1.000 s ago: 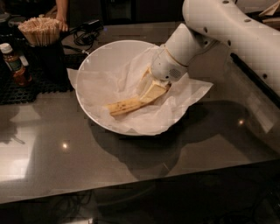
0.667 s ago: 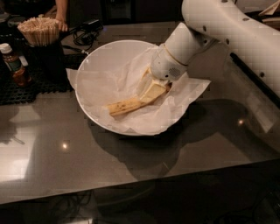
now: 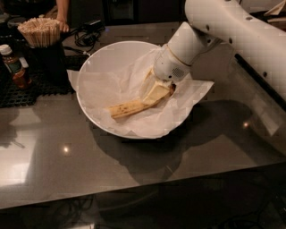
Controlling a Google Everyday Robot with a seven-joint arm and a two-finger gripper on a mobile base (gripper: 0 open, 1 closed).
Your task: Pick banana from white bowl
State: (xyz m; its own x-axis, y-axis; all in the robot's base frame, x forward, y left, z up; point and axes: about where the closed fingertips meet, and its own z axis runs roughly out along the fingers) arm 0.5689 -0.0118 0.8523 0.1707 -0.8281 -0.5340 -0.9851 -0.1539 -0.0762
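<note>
The white bowl (image 3: 96, 67) stands on the dark table, lined with crinkled white paper (image 3: 187, 96) that spills over its right rim. The banana (image 3: 127, 108), yellow with brown speckles, lies inside on the paper, running from the lower left up to the right. My gripper (image 3: 157, 91) reaches down into the bowl from the upper right on the white arm (image 3: 232, 31). It sits right at the banana's right end and partly hides that end.
A dark holder full of wooden sticks (image 3: 41, 32) stands at the back left on a black mat. A small brown bottle (image 3: 14, 67) is beside it. Black cables (image 3: 87, 33) lie behind the bowl. A person's arm (image 3: 62, 13) shows at the far edge.
</note>
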